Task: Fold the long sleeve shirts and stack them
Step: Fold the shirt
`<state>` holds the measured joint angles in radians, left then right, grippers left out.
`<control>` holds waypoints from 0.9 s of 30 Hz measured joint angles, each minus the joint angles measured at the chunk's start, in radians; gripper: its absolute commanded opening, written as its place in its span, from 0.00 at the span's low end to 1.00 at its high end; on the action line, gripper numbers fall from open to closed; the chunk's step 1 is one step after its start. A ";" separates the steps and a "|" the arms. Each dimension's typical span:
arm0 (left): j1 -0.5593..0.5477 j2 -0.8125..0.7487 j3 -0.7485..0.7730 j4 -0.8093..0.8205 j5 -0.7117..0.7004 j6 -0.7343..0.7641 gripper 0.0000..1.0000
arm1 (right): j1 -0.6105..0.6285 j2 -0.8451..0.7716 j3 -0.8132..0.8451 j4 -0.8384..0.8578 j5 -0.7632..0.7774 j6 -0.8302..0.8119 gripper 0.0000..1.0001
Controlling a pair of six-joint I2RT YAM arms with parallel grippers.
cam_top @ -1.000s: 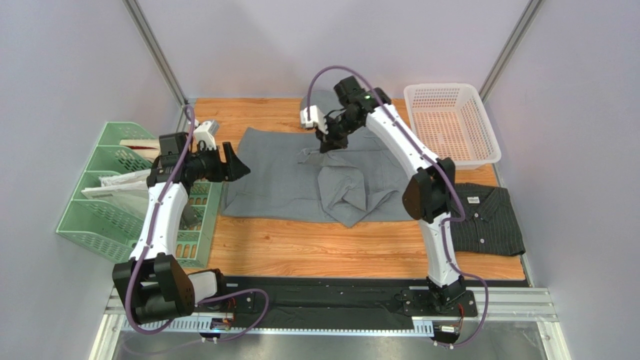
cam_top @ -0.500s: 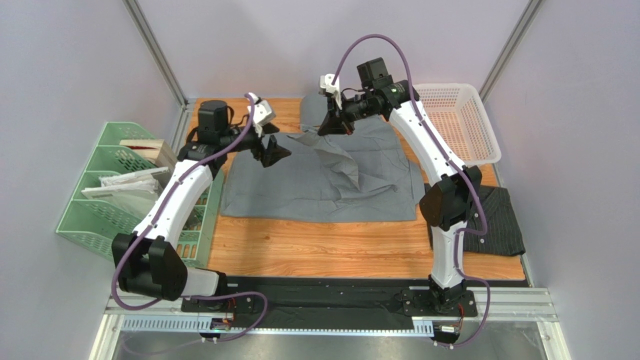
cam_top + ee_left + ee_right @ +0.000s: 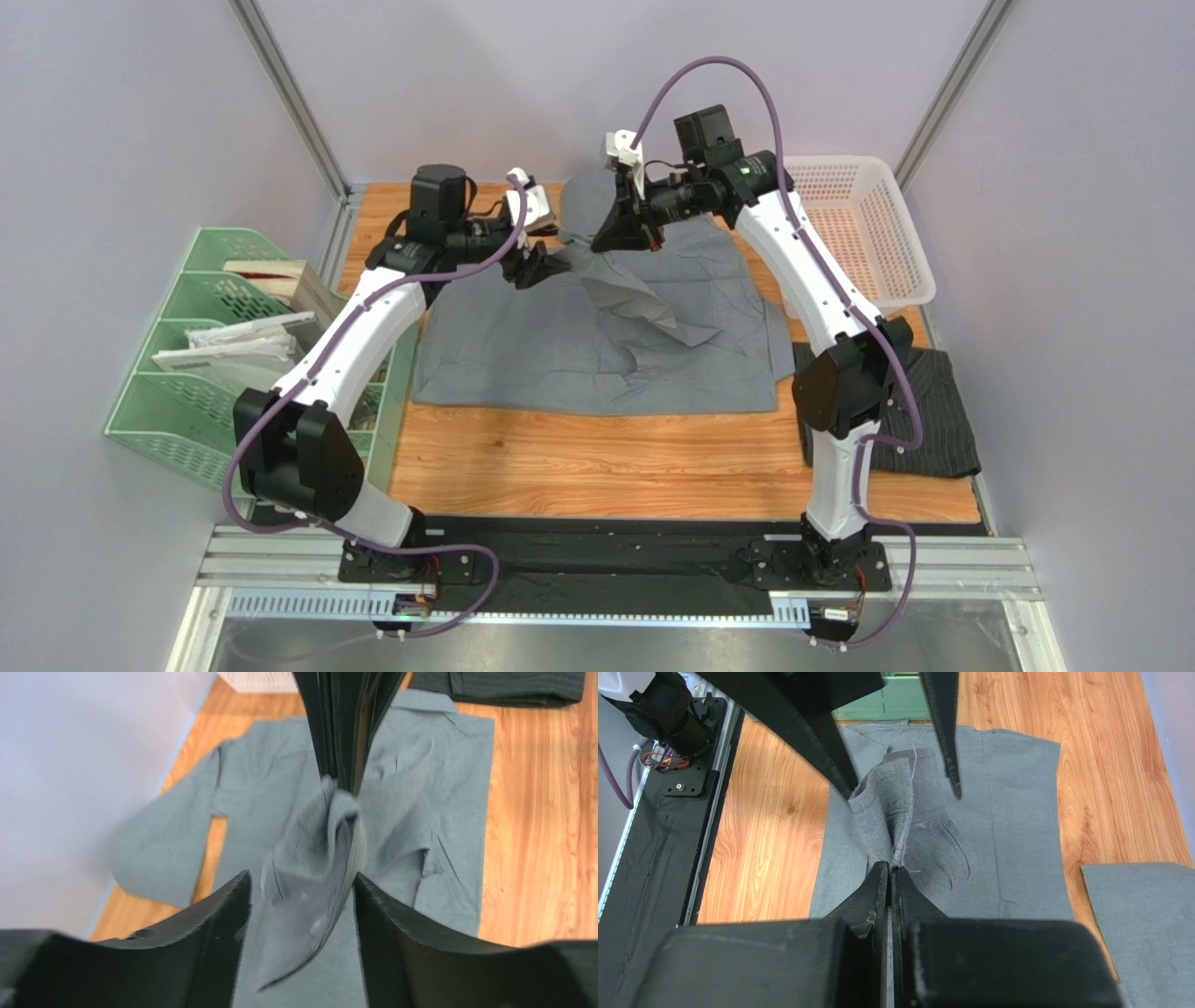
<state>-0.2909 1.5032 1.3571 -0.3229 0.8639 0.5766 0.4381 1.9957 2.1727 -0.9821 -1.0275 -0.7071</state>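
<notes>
Wooden tabletop [image 3: 589,462] between pale grey walls [image 3: 140,126] carries the grey shirt [image 3: 561,350].

Table [image 3: 589,462], grey shirt [image 3: 533,357], dark shirt [image 3: 937,420], basket [image 3: 842,163]

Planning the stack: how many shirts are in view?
2. The grey shirt lies spread mid-table; the dark shirt sits folded at the right edge, partly hidden.

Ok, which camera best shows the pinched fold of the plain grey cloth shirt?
Right wrist: the fold stands sharp, clamped in the shut right gripper. Left wrist shows it blurred; top external shows it small.
</notes>
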 measured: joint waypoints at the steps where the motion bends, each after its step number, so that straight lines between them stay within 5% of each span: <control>1: -0.003 0.006 0.018 -0.003 0.006 -0.001 0.26 | 0.000 0.000 0.000 0.001 -0.002 0.001 0.00; 2: -0.008 0.013 0.039 -0.009 0.012 -0.006 0.04 | 0.000 0.000 0.000 0.001 -0.002 0.003 0.02; 3: -0.014 0.021 0.061 -0.013 0.018 -0.009 0.00 | 0.000 0.000 0.000 0.002 -0.001 0.005 0.05; 4: -0.022 0.031 0.088 -0.018 0.019 -0.013 0.00 | -0.001 0.000 0.002 0.003 0.000 0.008 0.10; 8: -0.036 0.102 0.203 -0.028 -0.021 -0.087 0.00 | -0.017 0.000 0.008 0.024 0.028 0.046 0.62; 11: -0.035 0.190 0.302 -0.024 -0.072 -0.153 0.00 | -0.050 0.000 0.009 0.041 0.088 0.092 0.72; 19: -0.034 0.447 0.528 -0.005 -0.221 -0.314 0.00 | -0.272 -0.002 -0.010 0.076 0.201 0.268 0.66; 27: -0.034 0.594 0.709 0.048 -0.297 -0.417 0.00 | -0.365 -0.141 -0.369 0.090 0.203 0.356 0.39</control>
<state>-0.3248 2.0975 2.0663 -0.2749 0.5671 0.1593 0.0734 1.8549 1.8034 -0.8917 -0.8246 -0.3508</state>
